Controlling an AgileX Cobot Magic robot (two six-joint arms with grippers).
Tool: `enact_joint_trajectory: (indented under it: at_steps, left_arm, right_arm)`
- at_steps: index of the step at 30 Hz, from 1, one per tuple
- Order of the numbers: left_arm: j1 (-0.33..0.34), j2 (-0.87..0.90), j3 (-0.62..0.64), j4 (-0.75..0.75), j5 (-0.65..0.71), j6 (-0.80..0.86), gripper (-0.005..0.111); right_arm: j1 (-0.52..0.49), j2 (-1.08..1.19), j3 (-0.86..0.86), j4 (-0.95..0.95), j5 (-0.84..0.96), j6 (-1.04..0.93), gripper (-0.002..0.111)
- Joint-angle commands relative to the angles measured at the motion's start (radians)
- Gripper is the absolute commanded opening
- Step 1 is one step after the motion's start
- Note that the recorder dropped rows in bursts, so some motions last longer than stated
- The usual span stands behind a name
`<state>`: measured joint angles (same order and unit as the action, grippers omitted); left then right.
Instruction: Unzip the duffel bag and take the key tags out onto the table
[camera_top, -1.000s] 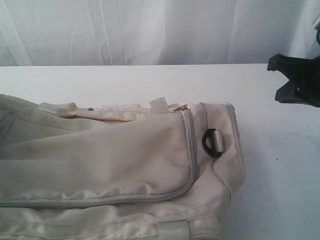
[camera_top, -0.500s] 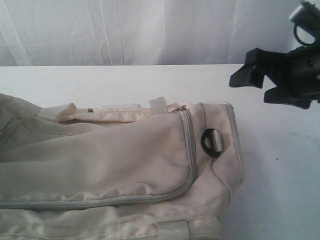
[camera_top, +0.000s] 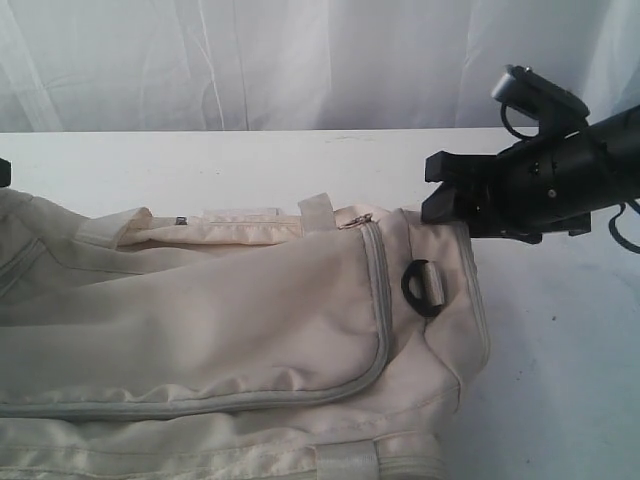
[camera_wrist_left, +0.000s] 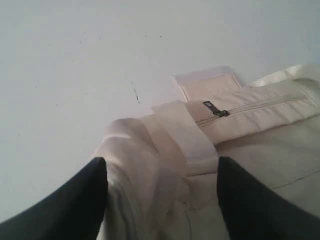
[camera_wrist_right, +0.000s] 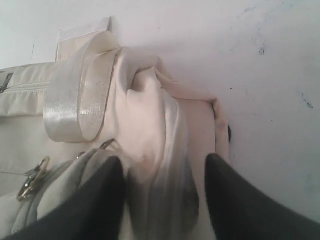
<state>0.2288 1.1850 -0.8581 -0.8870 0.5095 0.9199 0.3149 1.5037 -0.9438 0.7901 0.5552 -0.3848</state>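
The cream duffel bag (camera_top: 230, 330) lies zipped on the white table (camera_top: 300, 160), its grey zipper's pull (camera_top: 360, 218) near the right end. My right gripper (camera_top: 440, 188) hovers at that end, above the black D-ring (camera_top: 420, 285). In the right wrist view it (camera_wrist_right: 164, 157) is open, fingers straddling bunched end fabric (camera_wrist_right: 160, 130), beside a shiny strap (camera_wrist_right: 80, 100). My left gripper (camera_wrist_left: 161, 160) is open over folded fabric and a strap (camera_wrist_left: 182, 135) at the bag's other end, near a small zipper pull (camera_wrist_left: 212, 109). The key tags are hidden.
A white curtain (camera_top: 300, 60) hangs behind the table's far edge. Bare tabletop (camera_top: 560, 380) lies right of the bag. A sliver of the left arm (camera_top: 3, 170) shows at the left border.
My right arm has swung in from the right edge, leftward and down, to the bag's right end. The bag's left end has shifted slightly, and the left arm now shows at the border.
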Motion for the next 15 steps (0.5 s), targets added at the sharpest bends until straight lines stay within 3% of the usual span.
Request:
enact_joint_trajectory:
  at_steps: [1, 4, 9, 15]
  left_arm:
    - [-0.042, -0.008, -0.005, -0.062, 0.004, 0.324, 0.066]
    - [-0.063, -0.008, -0.005, -0.062, 0.0, 0.514, 0.066]
    - [-0.08, 0.005, -0.001, -0.055, -0.011, 0.634, 0.066]
    - [-0.08, 0.081, -0.001, -0.018, -0.018, 0.632, 0.066]
  right_arm:
    - [0.003, 0.002, -0.001, 0.007, -0.03, -0.013, 0.019]
    - [0.003, 0.002, -0.001, 0.007, -0.03, -0.013, 0.001]
    - [0.003, 0.002, -0.001, 0.007, -0.027, -0.013, 0.0]
    - [0.003, -0.009, -0.002, 0.007, -0.009, -0.013, 0.0]
